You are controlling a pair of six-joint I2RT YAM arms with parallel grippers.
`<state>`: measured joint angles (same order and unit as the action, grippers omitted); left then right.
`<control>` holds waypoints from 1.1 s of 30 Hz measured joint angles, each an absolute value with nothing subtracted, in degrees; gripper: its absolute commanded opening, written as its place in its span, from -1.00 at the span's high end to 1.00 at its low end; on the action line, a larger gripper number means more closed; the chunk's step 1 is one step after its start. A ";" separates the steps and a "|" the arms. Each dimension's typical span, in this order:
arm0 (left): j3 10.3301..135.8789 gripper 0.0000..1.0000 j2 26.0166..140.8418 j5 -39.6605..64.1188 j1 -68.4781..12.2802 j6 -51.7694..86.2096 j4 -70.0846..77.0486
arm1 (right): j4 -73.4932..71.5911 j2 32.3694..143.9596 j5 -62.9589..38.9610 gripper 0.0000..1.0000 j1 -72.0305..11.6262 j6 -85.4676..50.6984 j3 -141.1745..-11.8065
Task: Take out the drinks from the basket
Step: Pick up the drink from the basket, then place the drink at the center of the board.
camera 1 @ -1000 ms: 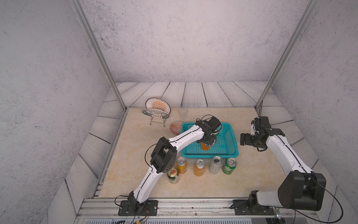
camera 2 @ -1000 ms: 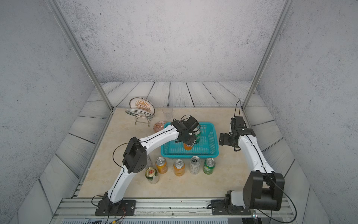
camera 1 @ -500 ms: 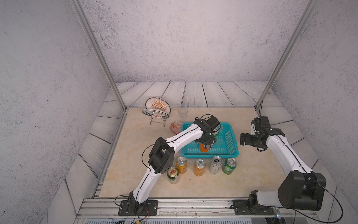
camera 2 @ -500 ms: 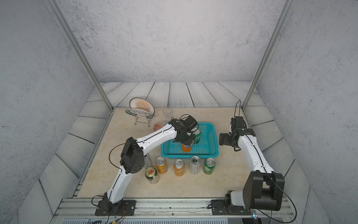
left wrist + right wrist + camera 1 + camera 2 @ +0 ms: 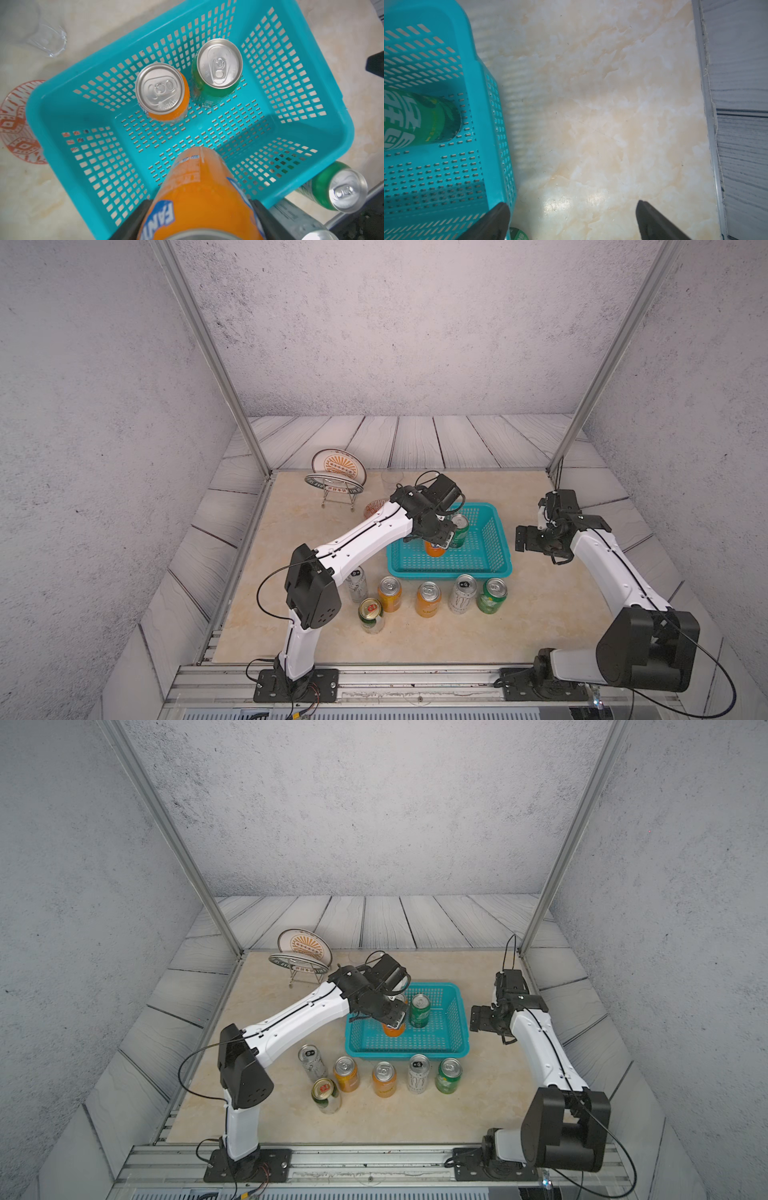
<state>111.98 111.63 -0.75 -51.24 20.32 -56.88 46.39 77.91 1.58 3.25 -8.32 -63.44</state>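
pale marble table (image 5: 436, 643): i count six cans (image 5: 428, 598) outside the near rim of the basket (image 5: 449, 573), two within it. my left claw (image 5: 440, 542) grips an orange can (image 5: 199, 193); a second orange can (image 5: 162, 91) and a green can (image 5: 218, 68) stand side by side behind. right claw (image 5: 572, 204) gapes wide over bare table beside the basket's right wall.
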 measured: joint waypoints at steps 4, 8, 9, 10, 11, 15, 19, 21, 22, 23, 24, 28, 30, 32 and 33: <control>109.71 -0.21 107.46 -0.71 -51.27 20.32 -57.19 | 46.39 77.91 1.58 -0.99 3.25 -8.32 -63.44; 107.33 -0.21 103.83 -0.62 -51.29 20.32 -57.60 | 46.39 77.91 1.58 -0.99 3.25 -8.32 -63.44; 106.65 -0.21 102.85 -0.62 -51.29 20.29 -57.82 | 46.39 77.91 1.58 -0.98 3.25 -8.32 -63.46; 106.04 -0.21 101.93 -0.58 -51.29 20.29 -58.11 | 46.39 77.91 1.58 -0.99 3.25 -8.32 -63.46; 105.32 -0.21 100.88 -0.60 -51.29 20.29 -58.39 | 46.39 77.91 1.58 -0.99 3.25 -8.32 -63.46; 100.97 -0.21 95.61 -0.58 -51.29 20.36 -58.72 | 46.39 77.91 1.58 -0.98 3.25 -8.32 -63.46; 95.44 -0.21 89.41 -0.32 -51.29 20.60 -58.92 | 46.39 77.91 1.58 -0.99 3.25 -8.32 -63.46; 92.99 -0.20 86.50 -0.30 -51.42 20.91 -59.31 | 46.39 77.91 1.58 -0.99 3.25 -8.32 -63.46; 92.09 -0.20 85.36 -0.27 -51.48 21.08 -59.53 | 46.39 77.91 1.58 -0.99 3.25 -8.32 -63.46; 91.05 -0.20 84.12 -0.16 -51.57 21.28 -59.66 | 46.39 77.91 1.58 -0.98 3.25 -8.32 -63.46; 90.11 -0.20 83.00 -0.10 -51.66 21.47 -59.79 | 46.39 77.91 1.58 -0.99 3.25 -8.32 -63.46; 86.98 -0.20 79.77 0.30 -52.42 22.37 -60.01 | 46.39 77.91 1.58 -0.99 3.25 -8.32 -63.46; 85.17 -0.20 78.41 0.54 -53.36 22.98 -60.01 | 46.39 77.91 1.58 -0.99 3.25 -8.32 -63.46; 84.05 -0.20 77.84 0.69 -54.48 23.44 -60.18 | 46.39 77.91 1.58 -0.99 3.25 -8.32 -63.46; 83.50 -0.20 77.69 0.71 -55.18 23.79 -60.16 | 46.39 77.91 1.58 -0.99 3.25 -8.32 -63.46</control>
<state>83.50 77.69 0.71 -55.18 23.79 -60.16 46.39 77.91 1.58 3.25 -8.32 -63.46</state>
